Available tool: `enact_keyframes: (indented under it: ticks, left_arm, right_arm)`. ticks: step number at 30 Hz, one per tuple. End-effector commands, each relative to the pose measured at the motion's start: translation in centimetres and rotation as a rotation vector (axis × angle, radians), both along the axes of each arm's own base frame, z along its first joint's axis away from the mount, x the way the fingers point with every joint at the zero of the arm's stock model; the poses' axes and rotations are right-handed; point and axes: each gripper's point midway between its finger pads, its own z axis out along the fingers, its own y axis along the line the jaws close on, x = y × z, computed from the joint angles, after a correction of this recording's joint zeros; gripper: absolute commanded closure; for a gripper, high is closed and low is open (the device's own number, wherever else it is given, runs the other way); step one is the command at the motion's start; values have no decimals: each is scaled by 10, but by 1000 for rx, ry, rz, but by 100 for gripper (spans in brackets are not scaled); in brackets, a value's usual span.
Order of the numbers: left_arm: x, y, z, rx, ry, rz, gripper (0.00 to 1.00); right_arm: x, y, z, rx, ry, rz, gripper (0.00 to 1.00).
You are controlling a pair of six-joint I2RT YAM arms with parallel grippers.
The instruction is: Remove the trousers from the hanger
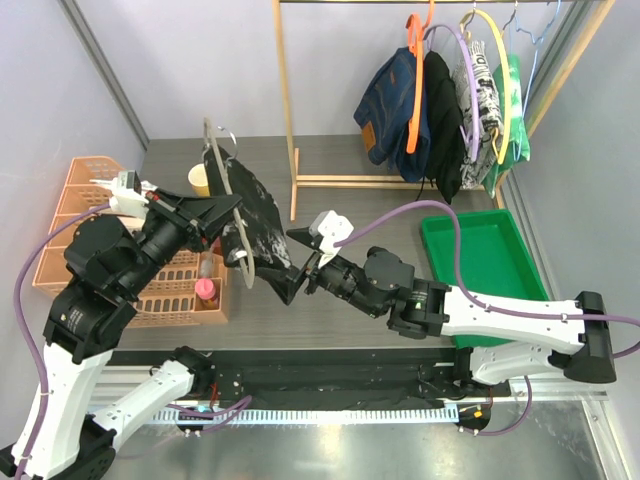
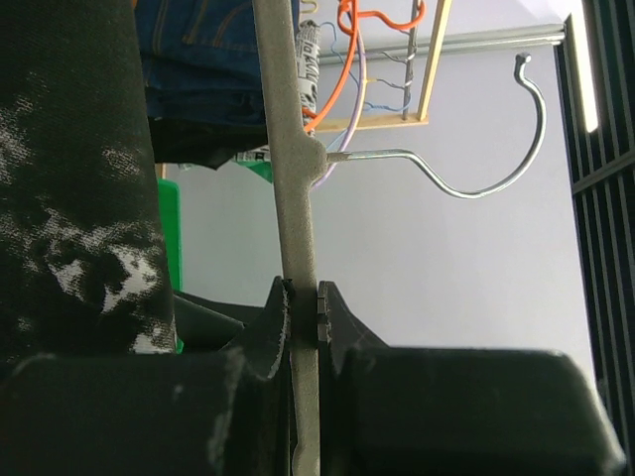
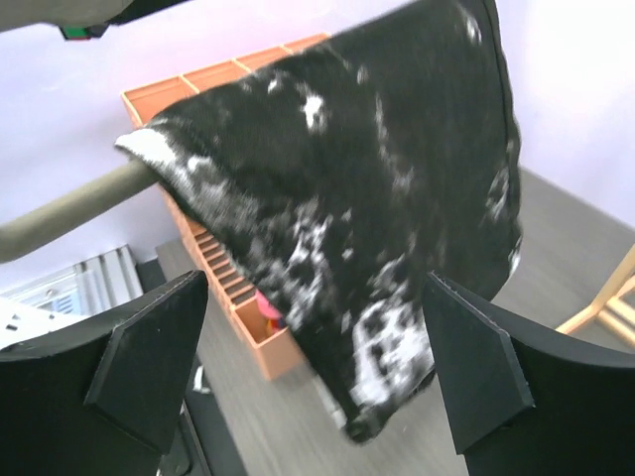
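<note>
The left gripper [image 2: 305, 302] has its jaws pinched tight on the grey hanger [image 2: 294, 198], held above the bench [image 1: 340, 160] beside the orange basket [image 1: 85, 225]. The black-and-white marbled trousers [image 3: 377, 218] drape over it, lower edge hanging free. The right gripper [image 1: 298, 262] sits at that edge, jaws spread wide, gripping nothing. Bare grey bench lies between them and the wooden rack [image 1: 287, 110]. The other trousers [image 1: 440, 110] hang bunched at its right end, partly hiding one another, near the green tray [image 1: 480, 250]. Pale walls stand close.
</note>
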Motion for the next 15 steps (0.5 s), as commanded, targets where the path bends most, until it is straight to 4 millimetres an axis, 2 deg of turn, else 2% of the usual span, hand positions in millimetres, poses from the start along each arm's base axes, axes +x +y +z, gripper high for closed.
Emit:
enact_keyframes:
  ticks: [1, 7, 15]
  left_arm:
    - [-34, 6, 89, -173, -266, -65, 100]
    - [-31, -4, 96, -205, -265, -113, 100]
    - [-28, -13, 99, -217, -260, -155, 100]
  right_arm:
    - [4, -5, 57, 150, -96, -37, 8]
    - [-7, 1, 56, 153, -109, 28, 10]
    - [-2, 9, 49, 120, -113, -3, 16]
